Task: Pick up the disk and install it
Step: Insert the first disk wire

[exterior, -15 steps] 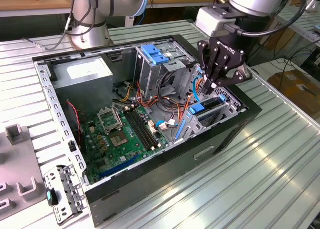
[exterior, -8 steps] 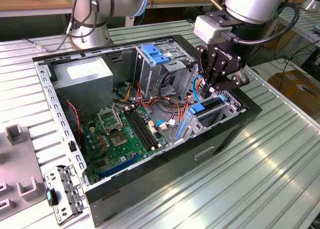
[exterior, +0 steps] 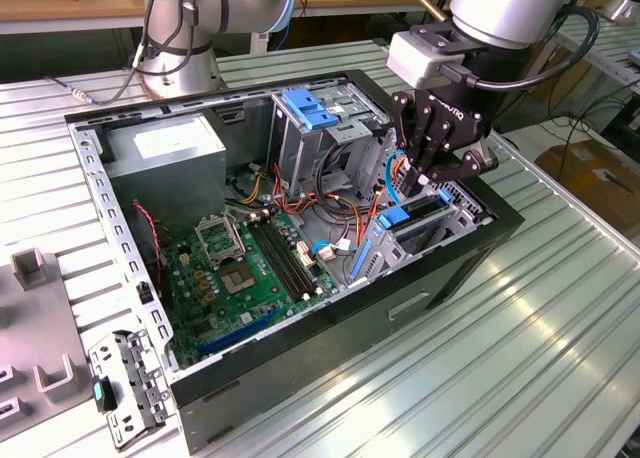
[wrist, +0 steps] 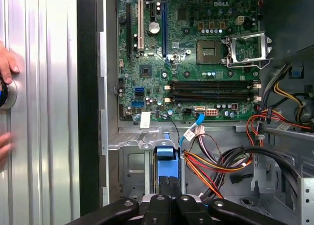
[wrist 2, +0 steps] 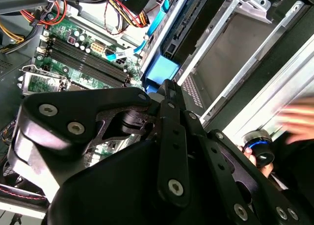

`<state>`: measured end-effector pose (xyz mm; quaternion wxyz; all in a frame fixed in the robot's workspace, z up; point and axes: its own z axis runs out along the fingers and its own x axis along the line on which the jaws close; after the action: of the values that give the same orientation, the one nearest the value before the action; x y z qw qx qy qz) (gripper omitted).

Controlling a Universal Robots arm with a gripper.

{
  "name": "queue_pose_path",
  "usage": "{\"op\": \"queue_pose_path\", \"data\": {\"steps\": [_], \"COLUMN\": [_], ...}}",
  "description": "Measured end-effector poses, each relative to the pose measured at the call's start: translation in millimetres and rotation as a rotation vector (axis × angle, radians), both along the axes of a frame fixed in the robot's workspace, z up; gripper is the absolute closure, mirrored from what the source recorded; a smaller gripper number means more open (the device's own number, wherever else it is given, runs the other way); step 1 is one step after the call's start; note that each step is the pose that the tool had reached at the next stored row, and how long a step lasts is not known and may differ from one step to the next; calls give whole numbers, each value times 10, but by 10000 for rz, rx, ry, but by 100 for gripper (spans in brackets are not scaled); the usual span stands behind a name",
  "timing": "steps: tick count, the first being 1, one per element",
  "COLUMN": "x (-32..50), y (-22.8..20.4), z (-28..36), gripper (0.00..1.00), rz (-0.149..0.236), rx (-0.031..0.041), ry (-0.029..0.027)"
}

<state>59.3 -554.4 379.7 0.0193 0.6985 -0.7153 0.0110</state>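
The disk [exterior: 410, 218], dark with a bright blue carrier frame, stands on edge in the drive bay at the open computer case's [exterior: 420, 298] end on the exterior view's right. My gripper [exterior: 420, 183] hangs straight over it, its black fingers drawn together into a narrow tip. In the first wrist view the tip of the gripper [wrist: 168, 185] lies over the disk's blue edge [wrist: 166, 156]. In the second wrist view the gripper [wrist 2: 169, 85] ends right beside the disk's blue frame [wrist 2: 161, 70]. I cannot tell whether the fingers touch the disk.
The green motherboard [exterior: 250, 268] lies inside the case, with loose cables [exterior: 340, 213] beside the bay. A tall metal cage with a light-blue latch [exterior: 305, 108] rises behind. A person's hand [wrist: 6, 63] rests on a round button [wrist 2: 260, 149] outside the case wall. Grey fixtures [exterior: 30, 328] occupy the exterior view's left.
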Motion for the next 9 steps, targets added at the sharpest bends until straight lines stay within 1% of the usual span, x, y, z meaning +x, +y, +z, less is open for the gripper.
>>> {"op": "queue_pose_path", "data": {"steps": [5,9], "x": [0,52], "y": [0,0], "z": [-1,-3], "gripper": [89,89], "rz": [-1,0], "rx": [-1,-45], "ry": [0,0]}}
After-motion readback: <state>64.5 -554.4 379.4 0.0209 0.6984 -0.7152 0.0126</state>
